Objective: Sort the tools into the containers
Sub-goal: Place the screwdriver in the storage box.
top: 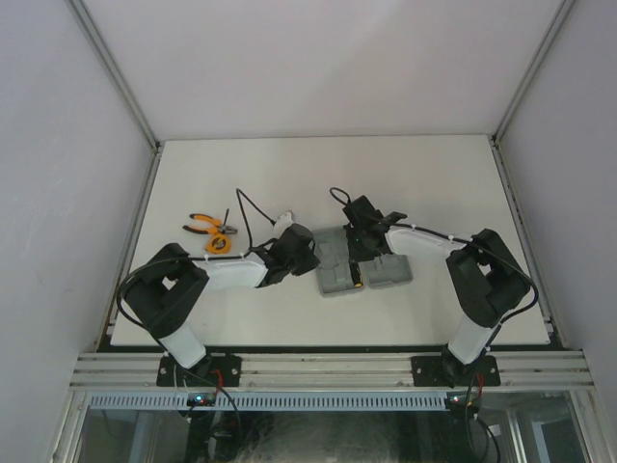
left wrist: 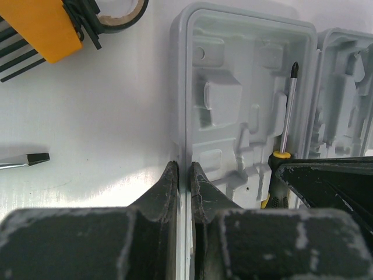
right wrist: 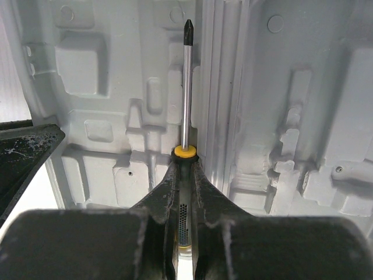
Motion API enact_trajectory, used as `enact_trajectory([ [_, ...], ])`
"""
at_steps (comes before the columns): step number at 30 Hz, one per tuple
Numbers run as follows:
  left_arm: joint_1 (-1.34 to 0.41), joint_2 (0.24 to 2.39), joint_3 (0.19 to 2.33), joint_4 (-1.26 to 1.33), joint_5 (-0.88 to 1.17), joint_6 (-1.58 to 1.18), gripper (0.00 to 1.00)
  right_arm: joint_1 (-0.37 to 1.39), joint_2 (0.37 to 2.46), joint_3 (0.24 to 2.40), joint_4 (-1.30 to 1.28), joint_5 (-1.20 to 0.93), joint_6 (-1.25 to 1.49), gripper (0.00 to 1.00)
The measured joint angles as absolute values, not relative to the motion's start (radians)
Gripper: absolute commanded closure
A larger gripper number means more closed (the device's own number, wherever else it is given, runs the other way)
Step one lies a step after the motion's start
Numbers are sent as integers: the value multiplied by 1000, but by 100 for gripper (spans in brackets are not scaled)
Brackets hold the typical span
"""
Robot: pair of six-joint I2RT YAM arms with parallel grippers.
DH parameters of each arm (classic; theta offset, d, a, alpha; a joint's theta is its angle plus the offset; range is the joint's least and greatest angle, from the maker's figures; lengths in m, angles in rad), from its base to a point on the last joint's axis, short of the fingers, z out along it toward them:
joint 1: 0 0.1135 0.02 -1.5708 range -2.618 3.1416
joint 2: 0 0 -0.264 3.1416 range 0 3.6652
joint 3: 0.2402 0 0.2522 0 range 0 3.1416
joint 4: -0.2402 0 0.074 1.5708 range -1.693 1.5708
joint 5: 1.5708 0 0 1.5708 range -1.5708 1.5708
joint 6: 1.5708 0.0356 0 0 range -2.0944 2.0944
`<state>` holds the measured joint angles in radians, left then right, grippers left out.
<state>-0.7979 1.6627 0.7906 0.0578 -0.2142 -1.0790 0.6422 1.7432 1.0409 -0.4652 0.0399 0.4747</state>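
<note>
Right gripper [right wrist: 185, 168] is clamped on the handle of a yellow-and-black screwdriver [right wrist: 186, 87], whose shaft lies along the hinge side of one half of the open grey case [right wrist: 87, 64] — seated or nearly so, I judge. Left gripper [left wrist: 184, 174] pinches the case's outer wall, steadying it. The other pockets in view are bare. Pliers [top: 204, 226], tape measure [top: 218, 245], hex-key set [left wrist: 41, 26] and second screwdriver [left wrist: 26, 159] lie out on the table [top: 434, 183] — most of the sorting remains.

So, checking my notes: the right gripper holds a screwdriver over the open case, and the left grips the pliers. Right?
Not quite: the left gripper pinches the case wall, as the left wrist view shows; the pliers lie on the table. The right gripper does hold the screwdriver over the open case.
</note>
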Motion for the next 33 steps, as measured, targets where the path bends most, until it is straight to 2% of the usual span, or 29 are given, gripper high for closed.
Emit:
enact_trajectory([
  [33,-809,1678,807,73,-217,-930,100,654,1824,1126,-557,72,498,100],
])
